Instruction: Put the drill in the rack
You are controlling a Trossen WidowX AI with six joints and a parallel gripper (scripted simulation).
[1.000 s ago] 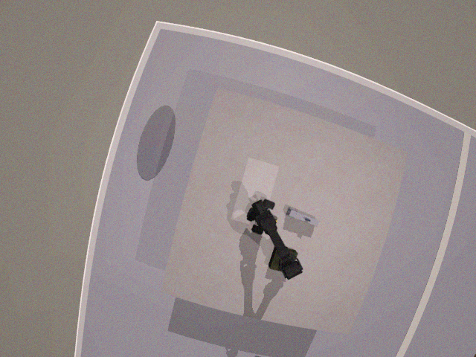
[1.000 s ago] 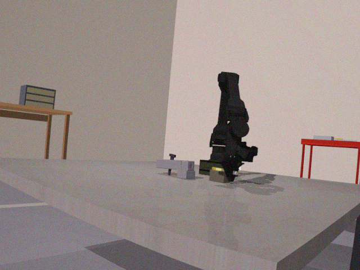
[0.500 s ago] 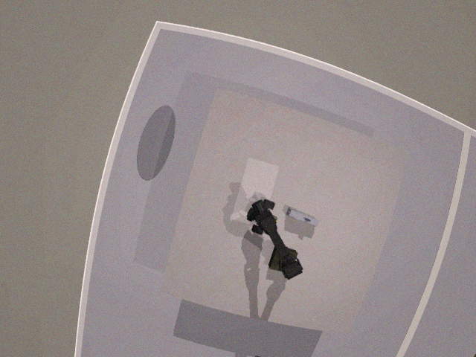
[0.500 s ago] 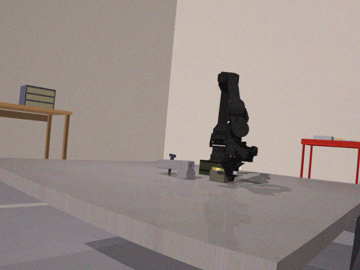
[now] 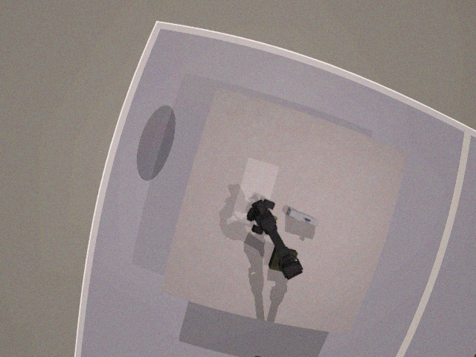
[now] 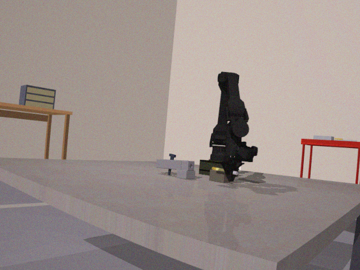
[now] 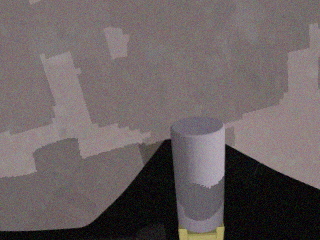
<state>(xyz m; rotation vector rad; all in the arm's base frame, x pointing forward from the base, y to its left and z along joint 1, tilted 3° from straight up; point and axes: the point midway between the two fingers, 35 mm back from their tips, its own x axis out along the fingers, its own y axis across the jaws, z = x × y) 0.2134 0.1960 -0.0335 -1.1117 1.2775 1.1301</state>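
My gripper points down and is shut on the drill, a pale grey cylinder with a yellow part. The drill lies across the fingers, its yellow part over or at the top of a brownish block, probably the rack. Whether it touches the block cannot be told. The pale end sticks out on the other side. The pale grey holder stands apart from the gripper, with the dark blue key upright through its arm. From above, the arm hides the fingertips and most of the block.
The dark green box is by the arm's base, behind the block. The holder stands close to the block on the key's side. The arm's shadow falls across the table. A red table and a wooden table stand far off.
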